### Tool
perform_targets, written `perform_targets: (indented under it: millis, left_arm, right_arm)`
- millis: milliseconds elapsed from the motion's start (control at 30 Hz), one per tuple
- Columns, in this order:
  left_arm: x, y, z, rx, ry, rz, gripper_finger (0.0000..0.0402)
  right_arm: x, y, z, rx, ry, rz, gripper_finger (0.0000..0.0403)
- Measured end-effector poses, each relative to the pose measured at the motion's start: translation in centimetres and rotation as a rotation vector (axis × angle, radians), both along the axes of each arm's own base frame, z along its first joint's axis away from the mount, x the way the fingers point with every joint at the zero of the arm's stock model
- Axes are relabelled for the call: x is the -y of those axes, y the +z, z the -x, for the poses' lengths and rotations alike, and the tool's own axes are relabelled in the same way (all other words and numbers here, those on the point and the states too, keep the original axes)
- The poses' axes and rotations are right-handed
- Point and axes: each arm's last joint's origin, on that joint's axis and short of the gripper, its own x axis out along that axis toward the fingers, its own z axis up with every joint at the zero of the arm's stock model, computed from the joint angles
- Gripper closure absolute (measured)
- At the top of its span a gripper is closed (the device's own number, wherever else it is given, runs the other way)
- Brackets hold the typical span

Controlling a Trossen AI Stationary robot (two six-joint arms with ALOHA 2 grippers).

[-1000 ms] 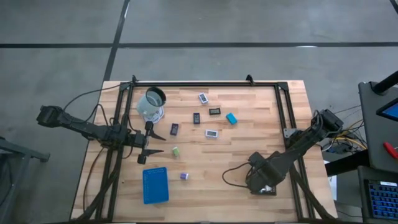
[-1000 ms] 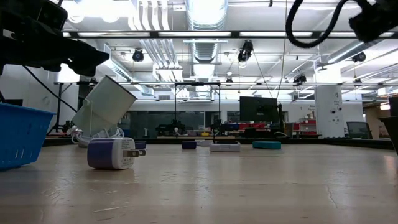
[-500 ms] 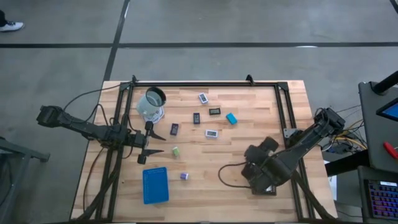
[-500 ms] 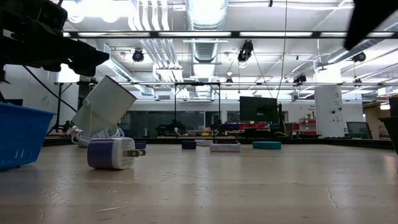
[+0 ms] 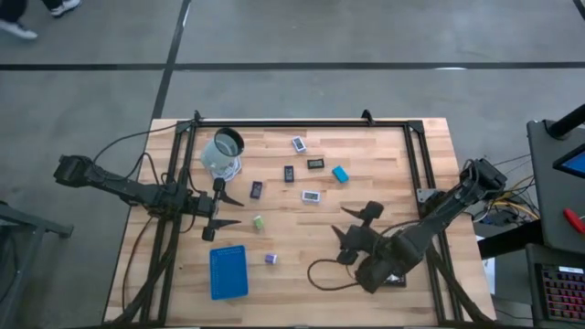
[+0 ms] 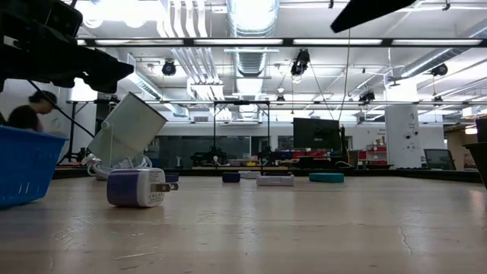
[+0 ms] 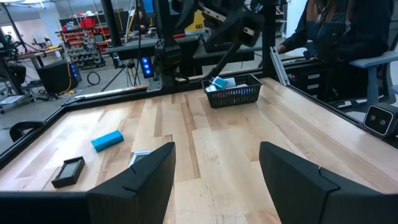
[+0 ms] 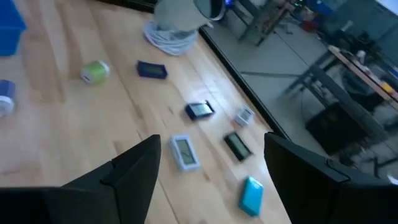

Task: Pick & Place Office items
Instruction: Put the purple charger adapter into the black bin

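**A:** Working from the left side — what room is there?

**B:** The left gripper [image 5: 234, 210] hangs by the table's [image 5: 302, 265] left rail, fingers well apart and holding nothing. The grey cup [image 5: 223, 152] lies tipped just behind it, and the blue tray [image 5: 228, 270] sits near the front edge. Between tray and cup there is bare wood.

**A:** And the office items?

**B:** Eight, counted across. A dark rectangle [image 5: 257, 189], a green block [image 5: 259, 222] and a purple block [image 5: 271, 259] lie nearest the left gripper. Mid-table: a small dark rectangle [image 5: 289, 174], a white-faced piece [image 5: 299, 143] close to the back rail, a dark label [image 5: 315, 164], a white rectangle [image 5: 313, 195] and a teal block [image 5: 340, 174]. All rest on wood, none touching.

**A:** The right side?

**B:** The right gripper [image 5: 353, 232] hovers over open board right of centre — jaws spread wide, empty. A black tray [image 7: 233, 93] sits under that arm, near the front right corner. One of each tray, one cup.
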Motion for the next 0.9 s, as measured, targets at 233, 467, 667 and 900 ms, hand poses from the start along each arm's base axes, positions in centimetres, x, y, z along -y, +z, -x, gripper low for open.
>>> perform_targets:
  millis: [233,467,667,900]
  left_arm:
    - [0.0,0.0,0.0,0.0,0.0,0.0,0.0164]
    - [0.0,0.0,0.0,0.0,0.0,0.0,0.0164]
    - [0.0,0.0,0.0,0.0,0.0,0.0,0.0164]
    - [0.0,0.0,0.0,0.0,0.0,0.0,0.0164]
  right_arm:
    - [0.0,-1.5,-2.0,0.034,0.143,0.0,0.0122]
    - [1.5,-2.8,-4.1,0.138,0.374,-0.012,0.0122]
    - [4.6,-4.5,-6.0,0.172,0.563,-0.111,0.0122]
    - [7.5,-7.5,-8.9,0.093,0.735,-0.228,0.0122]
